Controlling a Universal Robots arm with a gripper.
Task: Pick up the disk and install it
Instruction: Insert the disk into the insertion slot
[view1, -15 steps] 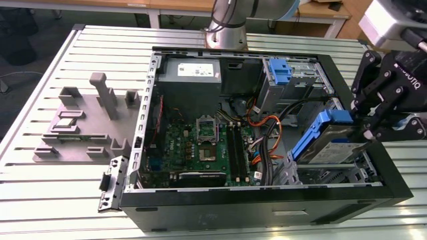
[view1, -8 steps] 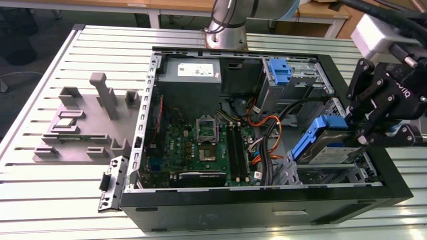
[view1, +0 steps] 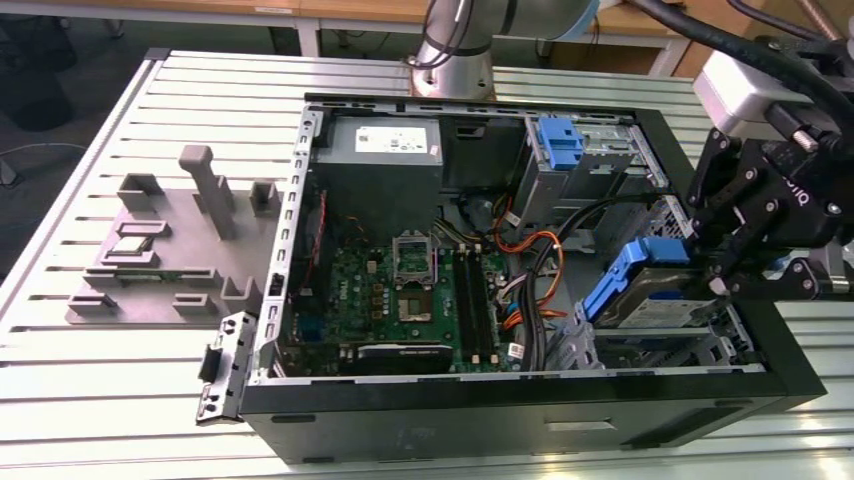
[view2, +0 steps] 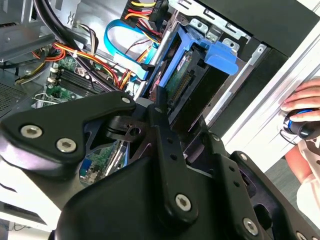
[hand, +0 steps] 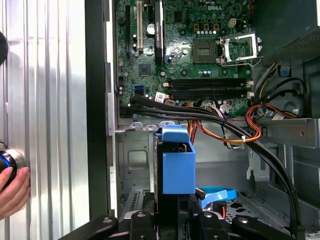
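**Gripper clamped on the disk above the drive cage**

The gripper (view1: 710, 268) is closed on the disk (view1: 638, 292), with its black fingers (view2: 159, 102) pressed against the drive's sides. The arm reaches in from the exterior view's right, and its wrist is tipped down toward the open computer case (view1: 534, 405). The disk hangs tilted just above the metal drive cage (view1: 627, 345), in the case's near corner on the exterior view's right.

In the first wrist view, the blue carrier (hand: 177, 167) stands up between the gripper's links. Black and orange cables (hand: 235, 127) cross just beyond it. The second wrist view shows the drive's green circuit board (view2: 181, 80) and a blue flat cable (view2: 120, 42) looping deeper in the case. Both wrist views show a person's hand (hand: 12, 192) outside the case wall, touching a small round object (hand: 7, 161).

The exterior view takes in the motherboard (view1: 400, 290), the grey power supply (view1: 387, 142) and a separate blue bracket (view1: 561, 140) in the far bay. The case lies on a slatted aluminium table (view1: 107, 400). A grey fixture block (view1: 174, 250) sits beside the case on the exterior view's left, and the arm's base (view1: 454, 50) stands behind it.
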